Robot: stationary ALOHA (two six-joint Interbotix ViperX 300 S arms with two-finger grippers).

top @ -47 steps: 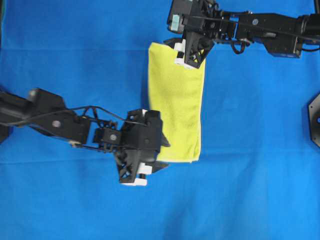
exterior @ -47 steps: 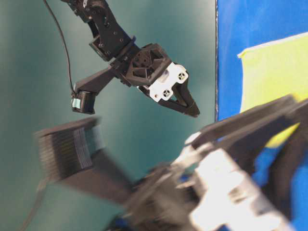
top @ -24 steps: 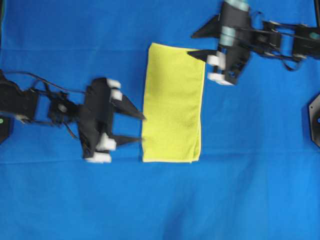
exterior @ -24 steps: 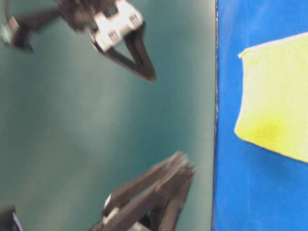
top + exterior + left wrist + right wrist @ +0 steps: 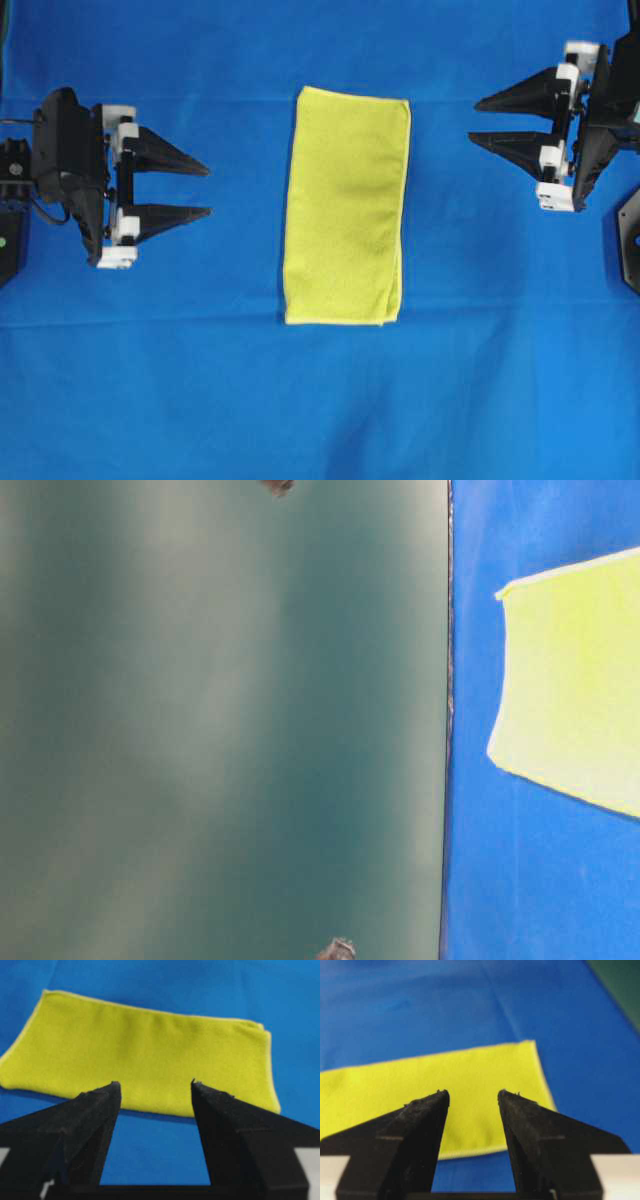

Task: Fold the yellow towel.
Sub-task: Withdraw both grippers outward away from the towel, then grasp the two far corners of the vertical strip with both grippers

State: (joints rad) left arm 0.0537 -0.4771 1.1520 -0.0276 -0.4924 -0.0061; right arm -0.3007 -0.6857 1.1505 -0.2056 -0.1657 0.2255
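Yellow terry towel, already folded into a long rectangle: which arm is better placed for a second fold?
Neither clearly: left gripper and right gripper both stand open, clear of the yellow terry towel; right sits nearer its top corner.

no readable text, labels or numbers (anywhere)

I see the yellow towel (image 5: pixel 345 205) lying flat mid-table on the blue cloth (image 5: pixel 300 400), folded into a tall narrow rectangle, long axis running top to bottom in the overhead view. Bright yellow-green terry, paler hem along the edges. At the lower right corner the layers sit slightly offset, one edge peeking past the other. The top end is slightly narrower than the bottom. Nothing touches it.
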